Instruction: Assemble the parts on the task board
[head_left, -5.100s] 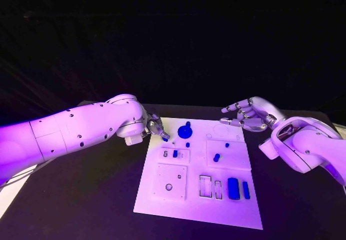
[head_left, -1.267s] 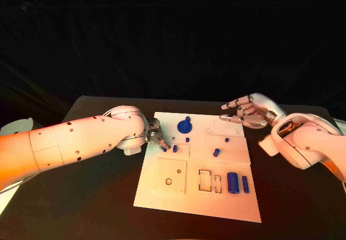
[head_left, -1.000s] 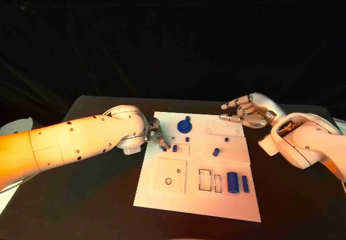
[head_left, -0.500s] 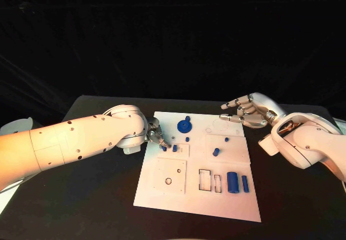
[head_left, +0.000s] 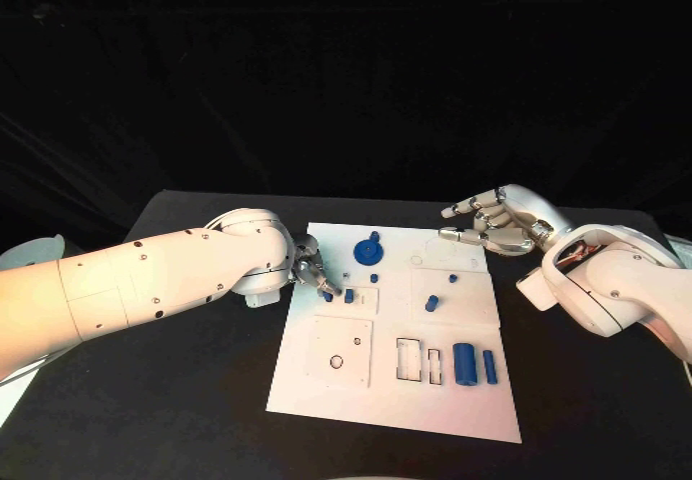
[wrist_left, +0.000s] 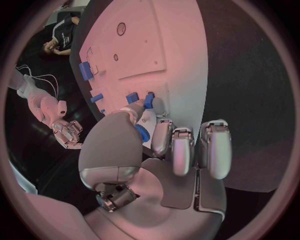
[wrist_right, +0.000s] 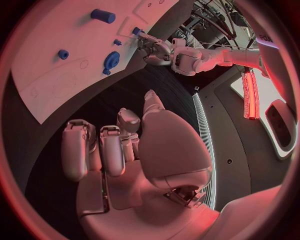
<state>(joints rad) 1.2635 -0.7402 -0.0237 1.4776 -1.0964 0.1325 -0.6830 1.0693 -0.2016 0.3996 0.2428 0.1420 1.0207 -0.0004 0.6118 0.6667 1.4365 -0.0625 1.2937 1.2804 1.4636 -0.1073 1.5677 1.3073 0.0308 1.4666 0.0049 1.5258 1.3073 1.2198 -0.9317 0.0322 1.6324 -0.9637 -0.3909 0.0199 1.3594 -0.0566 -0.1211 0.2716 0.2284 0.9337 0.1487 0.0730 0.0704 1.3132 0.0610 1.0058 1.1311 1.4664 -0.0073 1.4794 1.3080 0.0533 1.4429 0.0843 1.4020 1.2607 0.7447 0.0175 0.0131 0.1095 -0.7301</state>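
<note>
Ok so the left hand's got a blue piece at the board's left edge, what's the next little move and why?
Probably ease the left hand down to seat its small blue part in the task board. The part is pinched at the fingertips just beside another blue peg near the board's left edge, while the right hand hovers apart, holding nothing.

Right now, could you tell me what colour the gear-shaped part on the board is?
The gear-shaped part is blue, clearest in the head view.

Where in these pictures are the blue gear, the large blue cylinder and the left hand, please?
blue gear (head_left: 369, 253): head view, middle of its disc.
large blue cylinder (head_left: 466, 363): head view, middle of its body.
left hand (wrist_left: 159, 145): left wrist view, at the curled fingers.
</note>
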